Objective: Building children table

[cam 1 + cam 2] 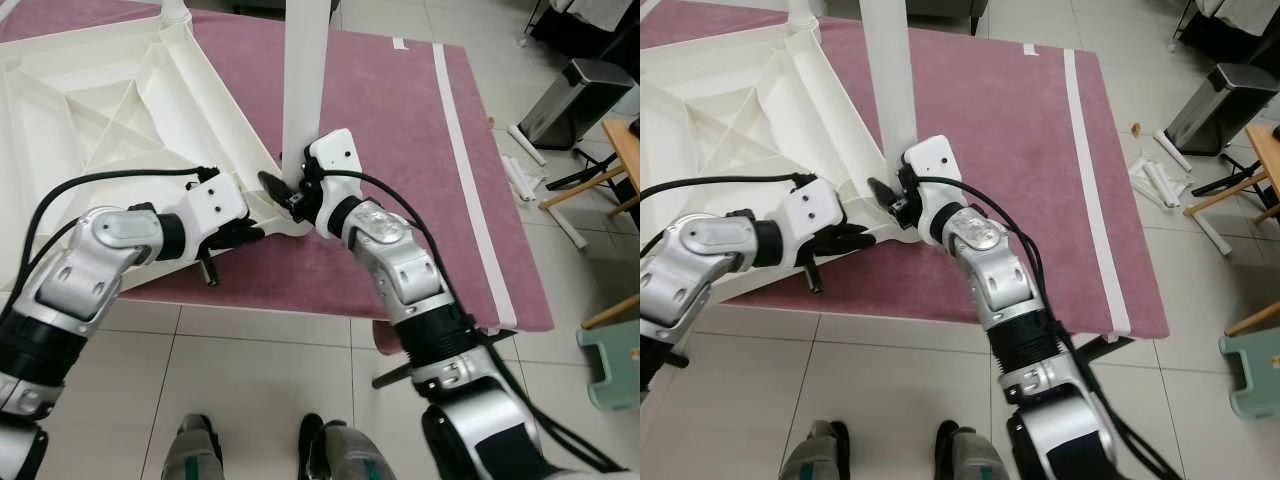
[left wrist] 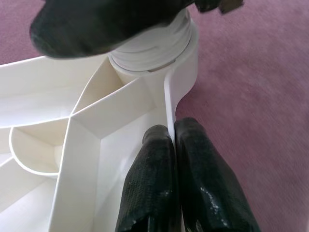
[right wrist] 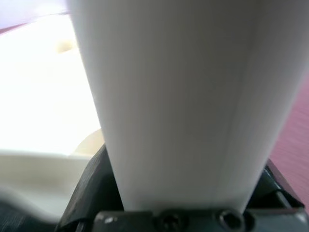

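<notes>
Leg-fitting stage: white tabletop (image 1: 90,120) lies upside down on the purple rug (image 1: 400,120). Left gripper (image 2: 173,145) pinches its corner rim; right gripper (image 1: 290,192) clamps the upright table leg (image 1: 305,70) at its socket. Next probably twisting it home.

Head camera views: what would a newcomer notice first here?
The white table top lies upside down on the mauve rug, one white leg standing upright in its near corner. The right gripper clasps that leg's base; the left gripper pinches the corner's rim.
</notes>
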{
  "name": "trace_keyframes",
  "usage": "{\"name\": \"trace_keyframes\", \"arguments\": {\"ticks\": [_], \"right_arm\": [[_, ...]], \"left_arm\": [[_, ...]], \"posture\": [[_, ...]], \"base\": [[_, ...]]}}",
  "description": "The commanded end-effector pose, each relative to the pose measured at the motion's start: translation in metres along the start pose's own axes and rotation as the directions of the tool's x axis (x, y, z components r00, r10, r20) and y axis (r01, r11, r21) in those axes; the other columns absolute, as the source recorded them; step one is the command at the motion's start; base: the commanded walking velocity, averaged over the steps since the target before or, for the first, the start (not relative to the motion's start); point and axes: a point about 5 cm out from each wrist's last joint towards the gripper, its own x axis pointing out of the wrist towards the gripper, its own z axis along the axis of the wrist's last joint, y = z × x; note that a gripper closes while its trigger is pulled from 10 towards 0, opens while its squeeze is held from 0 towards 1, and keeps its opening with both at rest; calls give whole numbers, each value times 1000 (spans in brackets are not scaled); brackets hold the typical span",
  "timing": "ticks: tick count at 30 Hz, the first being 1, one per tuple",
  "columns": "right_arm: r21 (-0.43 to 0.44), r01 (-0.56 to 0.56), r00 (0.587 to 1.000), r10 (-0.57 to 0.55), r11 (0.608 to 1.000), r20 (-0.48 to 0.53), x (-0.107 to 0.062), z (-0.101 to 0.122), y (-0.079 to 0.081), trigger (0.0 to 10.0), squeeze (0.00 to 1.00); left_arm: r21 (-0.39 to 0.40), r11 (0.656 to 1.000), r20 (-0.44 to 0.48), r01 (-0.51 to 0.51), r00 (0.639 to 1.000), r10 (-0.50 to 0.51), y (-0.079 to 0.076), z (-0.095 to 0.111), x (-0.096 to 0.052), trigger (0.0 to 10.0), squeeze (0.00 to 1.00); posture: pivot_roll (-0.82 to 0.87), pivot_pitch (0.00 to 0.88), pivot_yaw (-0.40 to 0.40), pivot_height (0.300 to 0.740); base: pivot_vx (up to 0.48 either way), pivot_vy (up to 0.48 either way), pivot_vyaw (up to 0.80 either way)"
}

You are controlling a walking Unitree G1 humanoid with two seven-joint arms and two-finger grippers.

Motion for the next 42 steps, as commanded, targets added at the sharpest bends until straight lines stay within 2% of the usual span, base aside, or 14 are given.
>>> {"name": "trace_keyframes", "arguments": {"ticks": [1,5,6,7,8,13,14,18,19,31,33,34,36,42], "right_arm": [[5,154,966,-150,988,-209,-2,-37,-2,0,0],[29,183,963,-173,983,-209,-2,-36,11,0,0],[35,161,969,-151,986,-197,-1,-34,14,4863,0],[35,161,969,-151,986,-197,-1,-34,14,4863,0],[33,154,972,-145,988,-183,0,-32,14,10000,0],[15,108,986,-105,994,-131,2,-25,11,10000,275],[18,78,992,-75,997,-99,3,-20,9,10000,1000],[26,-95,995,95,995,-9,2,-3,9,10000,839],[7,-216,976,215,976,38,-2,5,8,10000,0],[-144,-698,705,708,702,31,-42,21,-14,10000,0],[-152,-742,659,752,653,17,-45,22,-18,7451,0],[-151,-769,627,779,621,7,-47,24,-21,2196,0],[-141,-787,606,795,600,2,-47,24,-23,0,0],[-120,-750,658,752,650,-43,-40,12,-20,0,0]], "left_arm": [[141,986,168,85,980,-109,-11,38,14,0,0],[139,987,174,81,979,-105,-8,40,17,0,0],[142,987,172,81,979,-105,-7,40,16,0,0],[142,987,172,81,979,-105,-7,40,16,0,0],[145,986,170,81,980,-106,-7,39,14,0,0],[149,985,164,84,981,-109,-8,37,9,0,0],[154,984,159,92,980,-117,-10,35,6,0,0],[179,975,142,131,977,-157,-18,32,-4,0,0],[197,967,128,164,973,-191,-25,30,-11,0,0],[233,923,73,306,941,-330,-59,24,-43,0,0],[232,920,67,315,939,-338,-62,24,-46,0,0],[229,920,64,317,939,-339,-63,23,-48,0,0],[226,923,66,312,940,-334,-63,23,-48,0,0],[222,935,86,276,950,-300,-58,27,-43,0,0]], "posture": [[169,204,-48,740],[168,204,-47,740],[170,205,-48,740],[170,205,-48,740],[172,206,-51,740],[173,208,-55,740],[172,210,-57,740],[173,211,-58,740],[173,214,-57,740],[191,221,-71,740],[192,221,-71,740],[193,221,-73,740],[192,221,-72,740],[189,223,-68,740]], "base": [[0,0,0],[0,0,0],[0,0,0],[0,0,0],[0,0,0],[0,0,0],[0,0,0],[0,0,0],[0,0,0],[0,0,0],[0,0,0],[0,0,0],[0,0,0],[0,0,0]]}}
